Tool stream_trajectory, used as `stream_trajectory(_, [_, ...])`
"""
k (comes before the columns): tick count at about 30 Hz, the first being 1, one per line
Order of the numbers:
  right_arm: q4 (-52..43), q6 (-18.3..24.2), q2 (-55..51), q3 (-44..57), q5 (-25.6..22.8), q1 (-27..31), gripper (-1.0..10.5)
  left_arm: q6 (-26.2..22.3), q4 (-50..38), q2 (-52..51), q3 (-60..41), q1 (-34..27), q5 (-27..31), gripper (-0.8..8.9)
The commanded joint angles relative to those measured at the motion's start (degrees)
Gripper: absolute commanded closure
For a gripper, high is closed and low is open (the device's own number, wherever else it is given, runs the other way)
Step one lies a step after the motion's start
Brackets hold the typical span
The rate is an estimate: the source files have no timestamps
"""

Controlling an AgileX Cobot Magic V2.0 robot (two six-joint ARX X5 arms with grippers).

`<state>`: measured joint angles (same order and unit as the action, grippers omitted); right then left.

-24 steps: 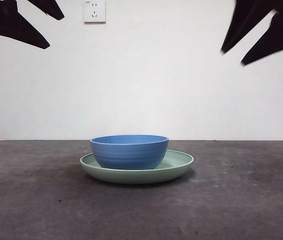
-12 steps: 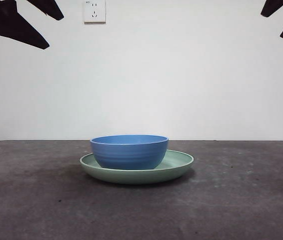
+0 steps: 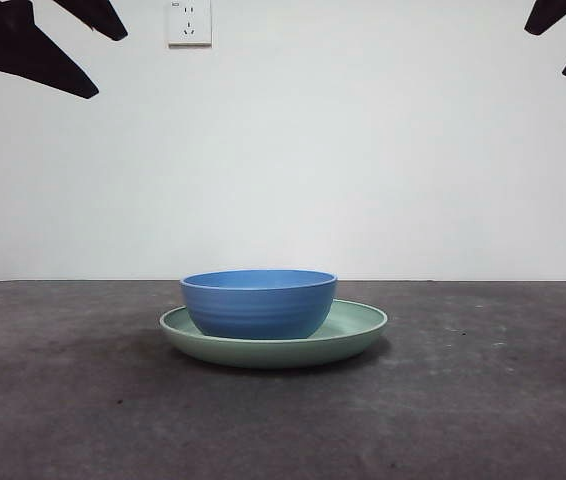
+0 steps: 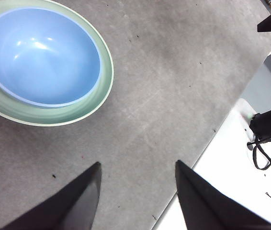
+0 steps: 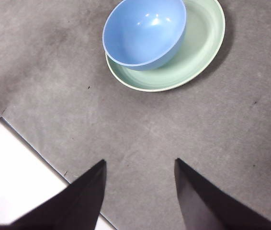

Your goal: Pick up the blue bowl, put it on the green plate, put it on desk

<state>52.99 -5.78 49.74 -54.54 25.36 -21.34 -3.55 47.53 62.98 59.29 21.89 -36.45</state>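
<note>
The blue bowl (image 3: pixel 259 303) sits inside the green plate (image 3: pixel 363 325), off-centre, at the middle of the frame on the dark surface (image 3: pixel 483 400). Both pincers hang high, jaws spread and empty: the left pincer (image 4: pixel 136 173), the right pincer (image 5: pixel 139 168).

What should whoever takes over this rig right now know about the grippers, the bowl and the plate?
Left gripper: open, empty, raised above the desk, away from the dishes.
Right gripper: open, empty, also raised and off to the side.
Blue bowl: upright inside the green plate, sitting off-centre toward one rim.
Plate rests flat on the desk.
Done: bowl on plate, plate on desk.
Left: nothing visible to do, judging from this layout.
</note>
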Motion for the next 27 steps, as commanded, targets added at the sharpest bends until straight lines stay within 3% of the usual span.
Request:
stream_trajectory(1, [-0.3, 0.7, 0.4, -0.6, 0.1, -0.3, 7.9, -0.5, -0.4, 0.3, 0.5, 0.3, -0.6, 6.51])
stream_trajectory(3, [-0.2, 1.4, 0.4, -0.6, 0.2, -0.3, 9.3, -0.5, -0.4, 0.3, 0.5, 0.3, -0.6, 7.76])
stream_trajectory(4, [-0.2, 1.7, 0.4, -0.6, 0.1, -0.3, 9.4, -0.5, -0.4, 0.3, 0.5, 0.3, -0.6, 8.11])
stream_trajectory(27, [-0.6, 2.0, 0.3, -0.6, 0.1, -0.3, 9.4, -0.5, -0.5, 0.3, 0.5, 0.3, -0.6, 8.04])
